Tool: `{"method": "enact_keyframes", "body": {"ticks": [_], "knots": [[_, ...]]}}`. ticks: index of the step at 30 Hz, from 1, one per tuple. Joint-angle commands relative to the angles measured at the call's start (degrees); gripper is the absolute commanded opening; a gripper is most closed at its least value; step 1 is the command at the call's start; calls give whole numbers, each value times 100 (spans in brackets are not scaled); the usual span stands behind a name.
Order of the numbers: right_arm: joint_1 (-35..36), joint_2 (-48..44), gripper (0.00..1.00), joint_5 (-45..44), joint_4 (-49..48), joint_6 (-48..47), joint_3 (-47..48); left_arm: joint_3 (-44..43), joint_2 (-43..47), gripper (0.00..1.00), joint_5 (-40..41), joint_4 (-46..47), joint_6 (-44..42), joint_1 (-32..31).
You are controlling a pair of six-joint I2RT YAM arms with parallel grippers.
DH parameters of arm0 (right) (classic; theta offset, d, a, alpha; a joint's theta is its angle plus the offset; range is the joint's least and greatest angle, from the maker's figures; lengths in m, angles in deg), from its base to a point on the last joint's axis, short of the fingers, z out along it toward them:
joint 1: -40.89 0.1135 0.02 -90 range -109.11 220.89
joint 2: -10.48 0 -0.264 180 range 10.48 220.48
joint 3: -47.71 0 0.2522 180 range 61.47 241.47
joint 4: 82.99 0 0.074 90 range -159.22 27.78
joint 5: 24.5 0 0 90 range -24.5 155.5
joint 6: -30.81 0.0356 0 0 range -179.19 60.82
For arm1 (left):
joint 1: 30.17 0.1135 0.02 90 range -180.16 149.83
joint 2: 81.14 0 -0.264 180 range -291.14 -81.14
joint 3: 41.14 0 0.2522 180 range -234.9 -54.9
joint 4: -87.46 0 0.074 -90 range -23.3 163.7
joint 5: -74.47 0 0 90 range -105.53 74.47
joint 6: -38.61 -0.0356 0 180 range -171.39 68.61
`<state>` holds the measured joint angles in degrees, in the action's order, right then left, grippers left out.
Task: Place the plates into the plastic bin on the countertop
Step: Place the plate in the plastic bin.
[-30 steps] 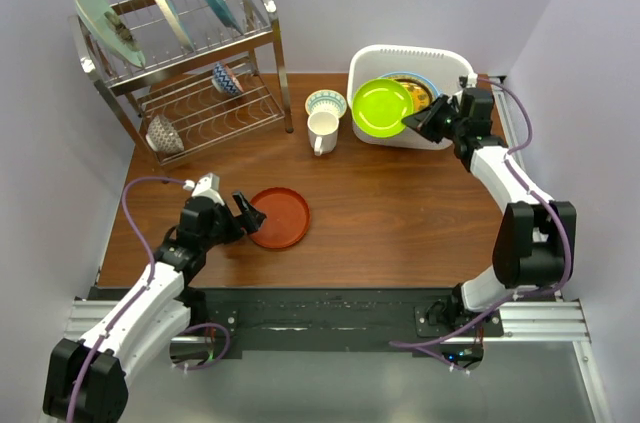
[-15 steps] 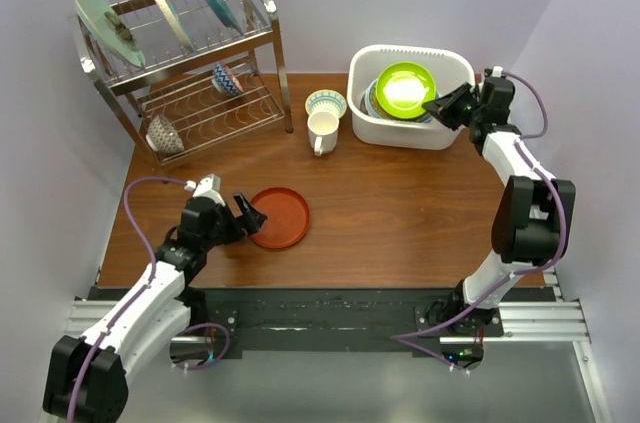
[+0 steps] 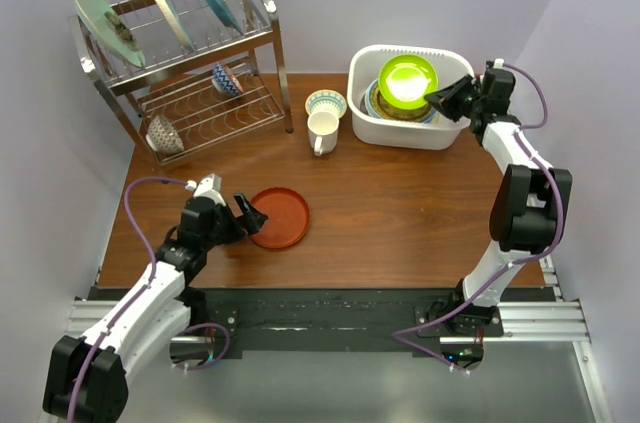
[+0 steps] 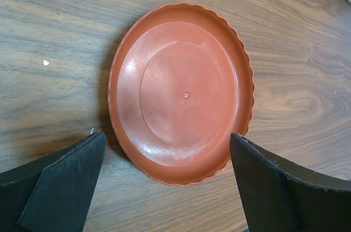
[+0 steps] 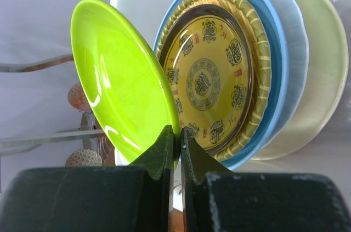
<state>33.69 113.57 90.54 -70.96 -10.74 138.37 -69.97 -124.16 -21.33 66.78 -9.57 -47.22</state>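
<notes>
My right gripper [image 3: 438, 97] [image 5: 177, 131] is shut on the rim of a lime green plate [image 3: 407, 80] [image 5: 123, 81], holding it tilted over the white plastic bin [image 3: 364, 119]. Under it in the bin lie a yellow patterned plate [image 5: 211, 81], a yellow woven one [image 5: 262, 62], a blue-rimmed one [image 5: 285, 51] and a pale one [image 5: 329, 73]. A red-orange plate [image 3: 278, 217] [image 4: 181, 92] lies flat on the countertop [image 3: 400, 203]. My left gripper [image 3: 237, 218] [image 4: 167, 188] is open just short of that plate's near edge, one finger on each side, touching nothing.
A metal dish rack [image 3: 205, 93] stands at the back left with three plates on edge on top and two small bowls below. A white mug [image 3: 322, 131] and a patterned bowl [image 3: 325, 102] sit between the rack and the bin.
My right arm has carried the lime green plate from the bin's front rim back and over the stack inside. The left arm and the red-orange plate have not moved.
</notes>
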Motion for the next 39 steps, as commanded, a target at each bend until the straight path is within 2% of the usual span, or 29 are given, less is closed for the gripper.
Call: {"method": "enact_keyframes", "body": {"ticks": [1,18,21,22,25,30,39], "knots": [[-27,80,1,-25,-55,7,255,92,75,100,-79,208,-25,1],[-27,511,11,37,86,-19,422,171,145,100,-114,182,28,1],[-27,528,19,36,77,-37,448,171,137,100,-132,191,45,-8],[-27,537,26,45,103,-46,474,171,145,100,-123,182,45,1],[-27,519,39,36,156,-55,475,171,163,100,-132,191,45,1],[-27,274,52,-86,305,-28,440,171,224,100,-97,112,63,-8],[-36,-561,64,-859,1008,-678,580,136,365,100,-35,6,72,1]]}}
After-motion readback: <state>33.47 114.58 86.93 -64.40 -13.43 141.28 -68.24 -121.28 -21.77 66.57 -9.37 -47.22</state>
